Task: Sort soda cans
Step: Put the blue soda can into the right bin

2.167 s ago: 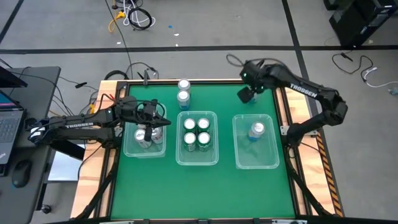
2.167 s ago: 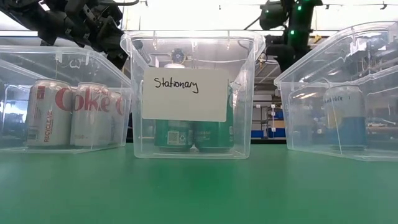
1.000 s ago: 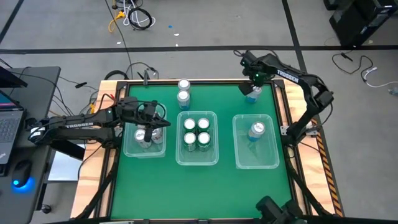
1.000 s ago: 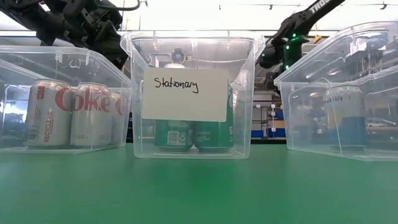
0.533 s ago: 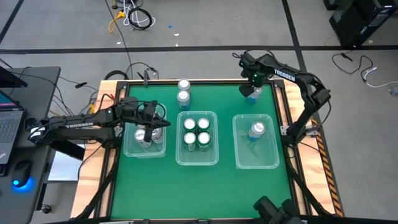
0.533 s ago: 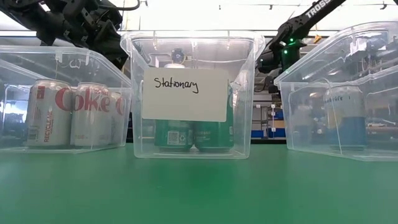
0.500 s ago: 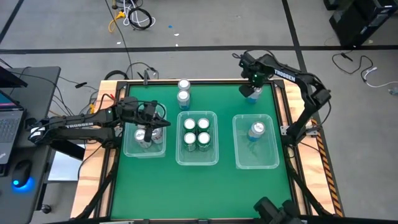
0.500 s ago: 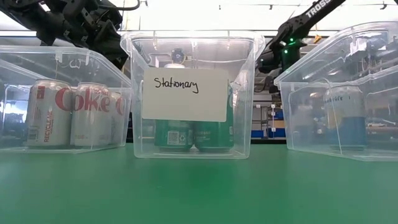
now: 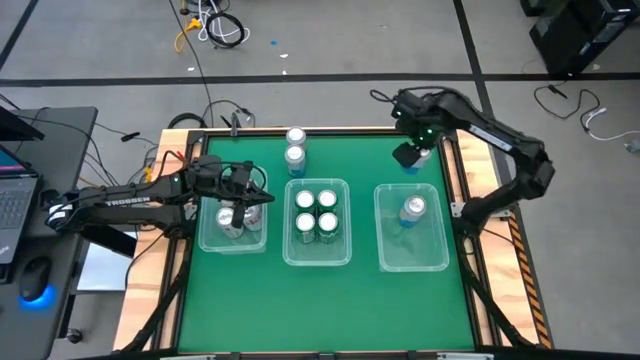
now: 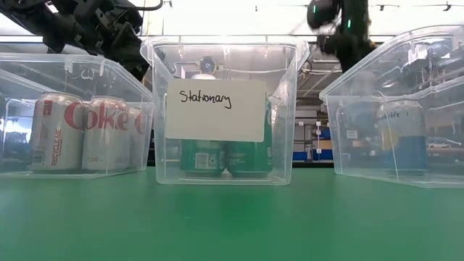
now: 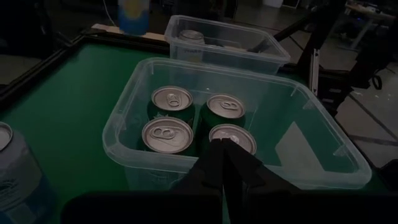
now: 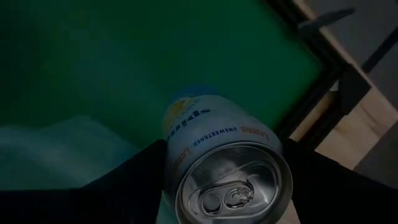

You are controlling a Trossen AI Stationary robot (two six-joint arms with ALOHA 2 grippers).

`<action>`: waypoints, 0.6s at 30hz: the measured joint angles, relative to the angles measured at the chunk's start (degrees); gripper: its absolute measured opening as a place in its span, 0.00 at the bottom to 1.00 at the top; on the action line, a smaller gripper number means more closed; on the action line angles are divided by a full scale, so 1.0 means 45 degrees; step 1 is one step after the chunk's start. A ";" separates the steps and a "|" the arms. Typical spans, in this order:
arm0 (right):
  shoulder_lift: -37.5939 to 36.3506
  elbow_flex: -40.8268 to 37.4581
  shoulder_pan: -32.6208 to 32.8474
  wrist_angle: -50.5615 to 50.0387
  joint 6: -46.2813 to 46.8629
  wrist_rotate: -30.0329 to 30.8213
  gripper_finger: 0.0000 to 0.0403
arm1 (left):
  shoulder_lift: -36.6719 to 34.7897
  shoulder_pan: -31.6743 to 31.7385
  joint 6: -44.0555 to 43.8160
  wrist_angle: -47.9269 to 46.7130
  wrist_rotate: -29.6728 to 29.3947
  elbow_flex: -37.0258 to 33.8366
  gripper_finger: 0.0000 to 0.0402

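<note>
My right gripper (image 9: 408,156) hangs above the table's far right part, just beyond the right bin (image 9: 440,215), shut on a blue-and-white soda can (image 12: 217,134). My left gripper (image 11: 224,152) is shut and hovers over the left bin (image 9: 205,235), which holds white Coke cans (image 10: 87,130). The middle bin (image 9: 290,250) holds several green cans (image 11: 171,99) standing upright. One blue can (image 9: 412,209) stands in the right bin. Two more cans (image 9: 295,146) stand on their bases at the table's far edge. My right gripper pinches the blue-and-white can by its side wall near the top rim (image 12: 174,168), one finger (image 12: 134,177) on each side. The fingers come from above, pointing down along the can. The can hangs upright, lifted clear of the green table.
Three clear bins sit in a row across the table's middle; the middle one bears a paper label (image 10: 215,109). Open green table (image 9: 320,300) lies in front of the bins. A laptop (image 9: 15,195) and cables are off the left side.
My right gripper has risen from the table's far right corner with the blue-and-white can, lifting it clear, and has shifted a little toward the right bin. The left arm has kept still.
</note>
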 joint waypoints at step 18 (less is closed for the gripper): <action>-0.0287 0.3284 0.8384 -0.0696 0.6016 -0.1277 0.66 | 0.0000 -0.0001 -0.0047 0.0006 0.0005 0.0000 0.00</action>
